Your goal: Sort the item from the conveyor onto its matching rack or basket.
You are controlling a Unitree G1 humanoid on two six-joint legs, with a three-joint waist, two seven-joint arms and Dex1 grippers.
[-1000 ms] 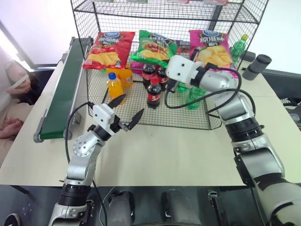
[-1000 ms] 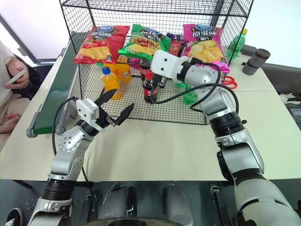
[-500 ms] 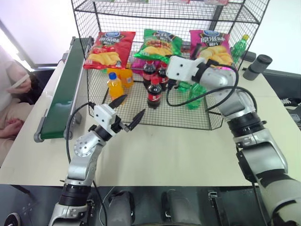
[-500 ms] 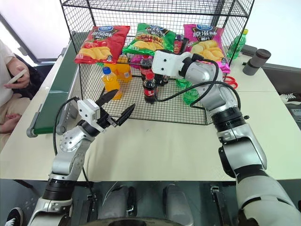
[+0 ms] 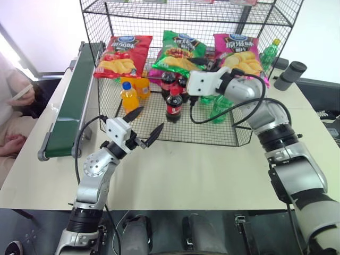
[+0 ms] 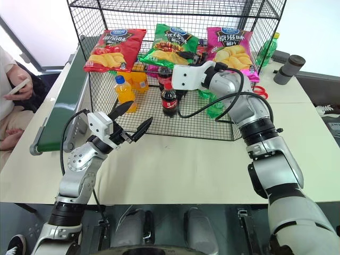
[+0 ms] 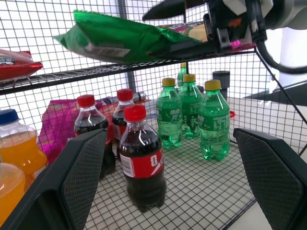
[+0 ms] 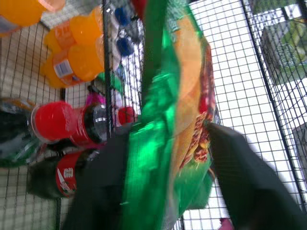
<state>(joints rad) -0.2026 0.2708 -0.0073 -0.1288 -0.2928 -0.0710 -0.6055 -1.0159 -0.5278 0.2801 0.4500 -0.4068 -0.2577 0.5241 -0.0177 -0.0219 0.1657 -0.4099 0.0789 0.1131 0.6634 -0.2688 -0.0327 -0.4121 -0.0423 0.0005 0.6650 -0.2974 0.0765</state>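
Since a second ago the right pincer [image 6: 187, 54] has spread wide around the green crisp bag [image 6: 171, 43], now resting on the rack [image 5: 186, 139] shelf between red and pink bags; the left pincer [image 5: 143, 125] waits wide open, empty.

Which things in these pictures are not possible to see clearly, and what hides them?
- Right gripper: whether its fingers touch the green crisp bag is unclear; the bag fills the gap in the right wrist view.
- Top rack shelf: items cut off by the head views' upper edge.
- Bag lettering: too small.
- Person: cut off by the left edge.
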